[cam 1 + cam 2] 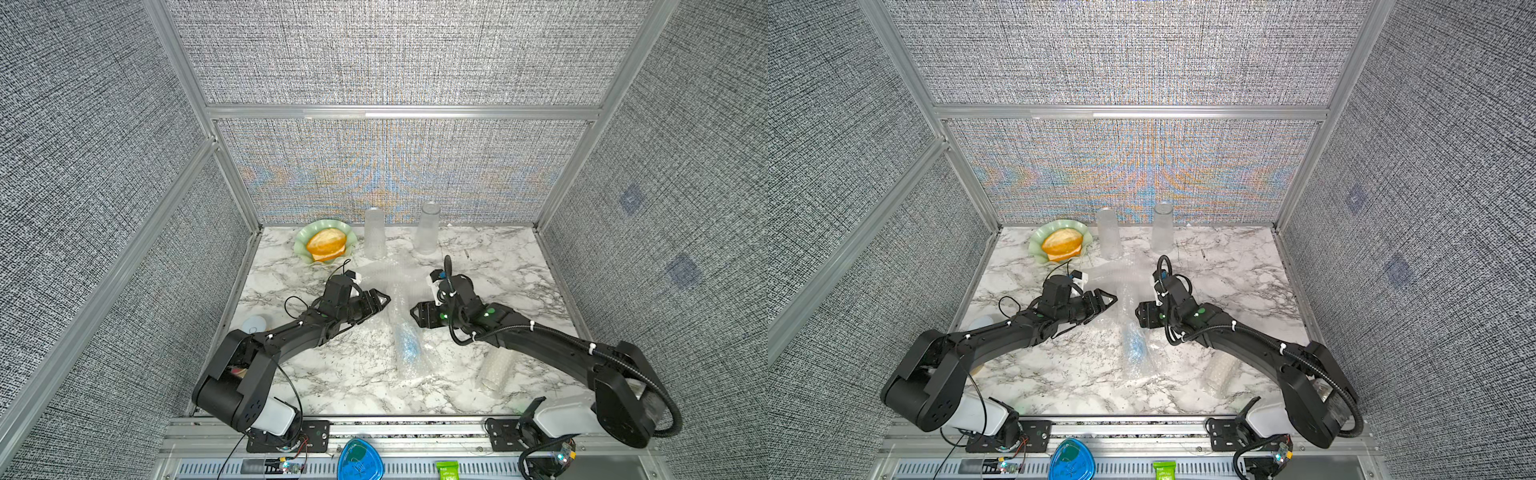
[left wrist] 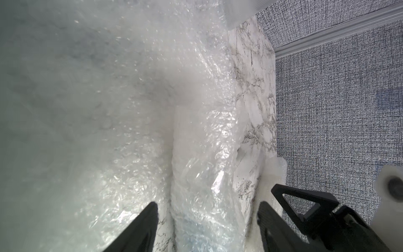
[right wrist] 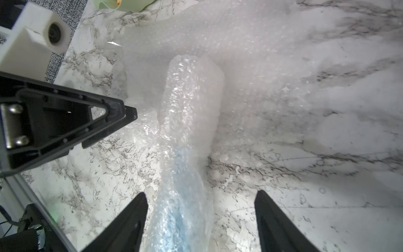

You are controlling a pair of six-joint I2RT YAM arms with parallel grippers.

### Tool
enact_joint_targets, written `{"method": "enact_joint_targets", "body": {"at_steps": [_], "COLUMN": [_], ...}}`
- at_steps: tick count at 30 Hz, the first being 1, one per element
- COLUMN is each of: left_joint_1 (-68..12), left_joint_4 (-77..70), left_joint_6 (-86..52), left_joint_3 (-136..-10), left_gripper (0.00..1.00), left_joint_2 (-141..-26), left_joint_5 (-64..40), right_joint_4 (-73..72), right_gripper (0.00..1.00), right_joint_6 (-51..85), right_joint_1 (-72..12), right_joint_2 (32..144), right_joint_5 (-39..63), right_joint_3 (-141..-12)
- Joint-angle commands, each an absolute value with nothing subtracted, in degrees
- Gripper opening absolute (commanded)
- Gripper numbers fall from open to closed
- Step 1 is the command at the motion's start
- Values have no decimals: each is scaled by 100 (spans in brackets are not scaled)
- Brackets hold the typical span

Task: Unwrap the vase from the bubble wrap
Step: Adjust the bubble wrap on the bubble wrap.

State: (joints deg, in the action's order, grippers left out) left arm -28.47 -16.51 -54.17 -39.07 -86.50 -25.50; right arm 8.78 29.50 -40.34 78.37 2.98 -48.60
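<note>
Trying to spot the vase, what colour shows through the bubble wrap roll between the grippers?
Pale blue, showing through the clear bubble wrap roll at its near end; the right wrist view shows it best.

Bright, even overhead light gives soft shadows, colour moiré ripples across the back wall (image 1: 395, 178), and bubble wrap (image 2: 87, 87) nearest the left wrist lens blurs milky, glints beyond.

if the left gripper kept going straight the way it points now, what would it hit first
Most likely the bubble wrap roll lying between the arms: the left gripper points straight at it with open jaws. Beyond it faces the right gripper. Its height above the roll is unclear.
</note>
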Motion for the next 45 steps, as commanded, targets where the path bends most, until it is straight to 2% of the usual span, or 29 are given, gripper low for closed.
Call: {"method": "enact_joint_targets", "body": {"at_steps": [1, 4, 6, 9, 14, 32, 34, 36, 38, 40, 45], "left_joint_1": [-2867, -2893, -2921, -2944, -2988, -3287, -3273, -3253, -3221, -3217, -3213], "left_joint_4": [-1983, -2004, -2013, -1983, -1811, -842, -710, -724, -915, -1052, -1445], "left_joint_6": [-5419, -5420, -5414, -5398, -5331, -5129, -5149, -5252, -5388, -5483, -5620], "left_joint_3": [-3993, -4073, -4127, -4217, -4404, -4824, -4709, -4526, -4293, -4138, -3976], "left_gripper": [71, 65, 57, 38, 0, 0, 24, 40, 60, 69, 72], "left_joint_2": [-8832, -8991, -9039, -9075, -8987, -8610, -8503, -8436, -8391, -8394, -8603], "left_joint_5": [-2645, -2658, -2648, -2636, -2582, -1975, -1838, -1767, -1776, -1780, -1850], "right_joint_4": [653, 611, 580, 565, 312, -807, -815, -843, -859, -868, -872], "right_gripper": [73, 73, 73, 73, 73, 73, 73, 73, 73, 73, 73], "right_joint_6": [3054, 3063, 3034, 2880, 2773, 2602, 2590, 2598, 2584, 2588, 2562], "right_joint_1": [-3938, -3863, -3839, -3832, -3836, -4100, -4107, -4111, -4111, -4111, -4114], "right_joint_2": [7678, 7571, 7544, 7550, 7443, 7322, 7297, 7280, 7264, 7261, 7284], "right_joint_5": [177, 219, 235, 258, 257, 330, 319, 317, 316, 314, 339], "right_joint_3": [-4704, -4591, -4532, -4467, -4166, -3420, -3413, -3384, -3361, -3357, -3349]}}
